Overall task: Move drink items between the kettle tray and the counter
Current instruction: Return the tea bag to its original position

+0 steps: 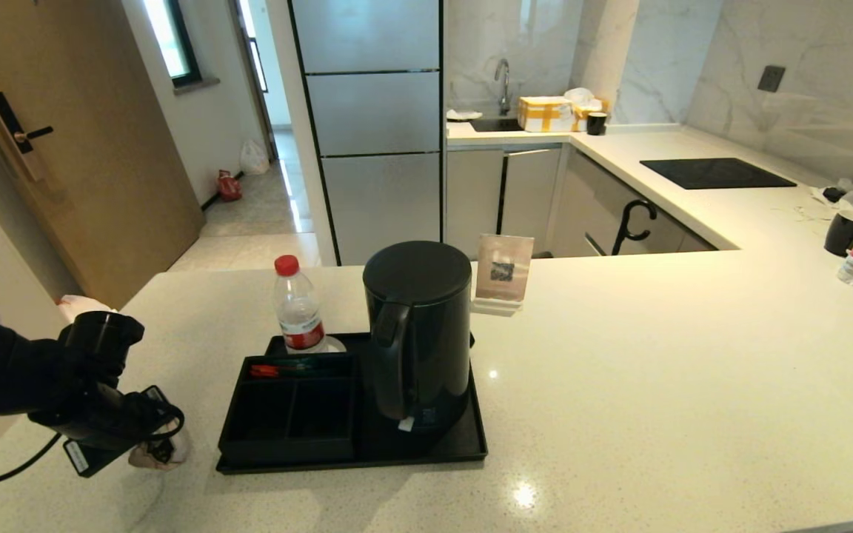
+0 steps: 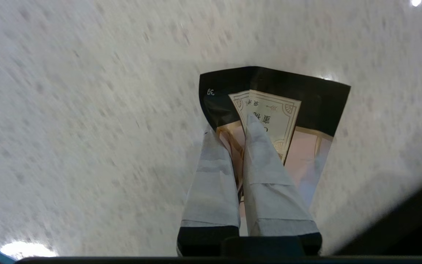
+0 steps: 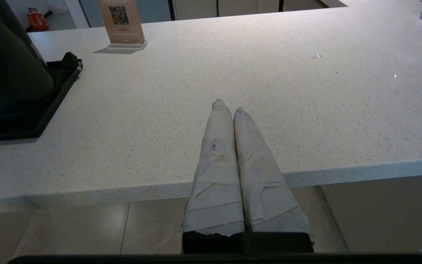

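Tea sachet first: it is a flat, pale-pink foil packet with a black band across one end, pinched between the taped fingers of the left gripper. In the left wrist view it hangs over bare speckled counter, the black band farthest from the wrist. In the head view the same gripper sits at the lower left of the frame, just left of the kettle tray, with a pinkish scrap of the packet showing beneath it; whether the sachet already touches the stone I cannot tell.

I judge the packet to be very light and limp. It bends where it is squeezed, the foil looks slick, and a hold across the flat faces near one edge, as here, seems the sensible one. It should lie flat once let go and is not fragile.

The electric kettle stands upright on the right half of the tray, at the centre of the frame, its loop handle facing the camera. It looks rigid and far heavier, more so if filled, with smooth matte sides. The handle is the likely place to take it, and it would need lifting straight up.

A red-capped water bottle stands at the tray's back left corner, behind the compartment box.

The right gripper is parked off the near counter edge, fingers pressed together and empty.
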Controlling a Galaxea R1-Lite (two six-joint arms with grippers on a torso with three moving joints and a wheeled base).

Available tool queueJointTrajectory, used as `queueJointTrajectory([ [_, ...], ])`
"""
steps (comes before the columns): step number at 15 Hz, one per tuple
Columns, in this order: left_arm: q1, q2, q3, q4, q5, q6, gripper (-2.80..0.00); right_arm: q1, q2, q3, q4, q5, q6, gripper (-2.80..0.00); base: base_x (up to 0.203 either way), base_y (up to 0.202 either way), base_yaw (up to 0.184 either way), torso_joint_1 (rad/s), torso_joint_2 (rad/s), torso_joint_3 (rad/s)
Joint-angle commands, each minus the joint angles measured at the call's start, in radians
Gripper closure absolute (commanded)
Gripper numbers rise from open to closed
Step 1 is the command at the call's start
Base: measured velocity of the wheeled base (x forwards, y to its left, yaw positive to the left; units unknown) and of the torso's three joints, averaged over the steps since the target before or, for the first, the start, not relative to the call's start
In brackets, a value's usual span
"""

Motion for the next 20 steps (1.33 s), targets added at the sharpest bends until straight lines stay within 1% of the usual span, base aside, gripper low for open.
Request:
queueJointTrajectory([
  [1,0.002,-0.116,-0.005,-0.001,-0.033,-0.002,0.0,0.0,0.001,0.0,-0.002,0.0,0.0,0.0,0.0,0.0,0.0,0.0,0.0,0.0],
  [3,0.001,-0.234,-0.016,0.015,-0.121,0.007,0.0,0.0,0.001,0.0,0.0,0.0,0.0,0.0,0.0,0.0,0.0,0.0,0.0,0.0],
  [5,-0.005,-0.311,-0.057,0.081,-0.174,0.047,0.0,0.0,0.001,0.0,0.0,0.0,0.0,0.0,0.0,0.0,0.0,0.0,0.0,0.0],
  [8,-0.018,-0.385,-0.109,0.153,-0.179,0.074,0.0,0.0,0.001,0.0,0.0,0.0,0.0,0.0,0.0,0.0,0.0,0.0,0.0,0.0],
  [10,-0.029,-0.401,-0.123,0.183,-0.18,0.089,0.0,0.0,0.001,0.0,0.0,0.0,0.0,0.0,0.0,0.0,0.0,0.0,0.0,0.0],
  [11,-0.059,-0.426,-0.153,0.237,-0.179,0.101,0.0,0.0,0.001,0.0,0.0,0.0,0.0,0.0,0.0,0.0,0.0,0.0,0.0,0.0],
  [12,-0.107,-0.442,-0.189,0.296,-0.177,0.111,0.0,0.0,0.001,0.0,0.0,0.0,0.0,0.0,0.0,0.0,0.0,0.0,0.0,0.0],
  [13,-0.119,-0.45,-0.201,0.32,-0.176,0.118,0.0,0.0,0.001,0.0,0.0,0.0,0.0,0.0,0.0,0.0,0.0,0.0,0.0,0.0],
  [15,-0.119,-0.45,-0.201,0.32,-0.176,0.118,0.0,0.0,0.001,0.0,0.0,0.0,0.0,0.0,0.0,0.0,0.0,0.0,0.0,0.0],
  [16,-0.135,-0.454,-0.197,0.33,-0.174,0.14,0.0,0.0,0.001,0.0,-0.001,0.0,0.0,0.0,0.0,0.0,0.0,0.0,0.0,0.0],
  [17,-0.188,-0.46,-0.192,0.343,-0.17,0.174,0.0,0.0,0.001,0.0,0.0,0.0,0.0,0.0,0.0,0.0,0.0,0.0,0.0,0.0],
  [18,-0.264,-0.466,-0.186,0.36,-0.166,0.218,0.0,0.0,0.001,0.0,0.0,0.0,0.0,0.0,0.0,0.0,0.0,0.0,0.0,0.0],
  [19,-0.315,-0.471,-0.175,0.377,-0.16,0.278,0.0,0.0,0.001,0.0,-0.002,0.0,0.0,0.0,0.0,0.0,0.0,0.0,0.0,0.0],
  [20,-0.334,-0.475,-0.166,0.391,-0.153,0.314,0.0,0.0,0.001,0.0,-0.002,0.0,0.0,0.0,0.0,0.0,0.0,0.0,0.0,0.0],
])
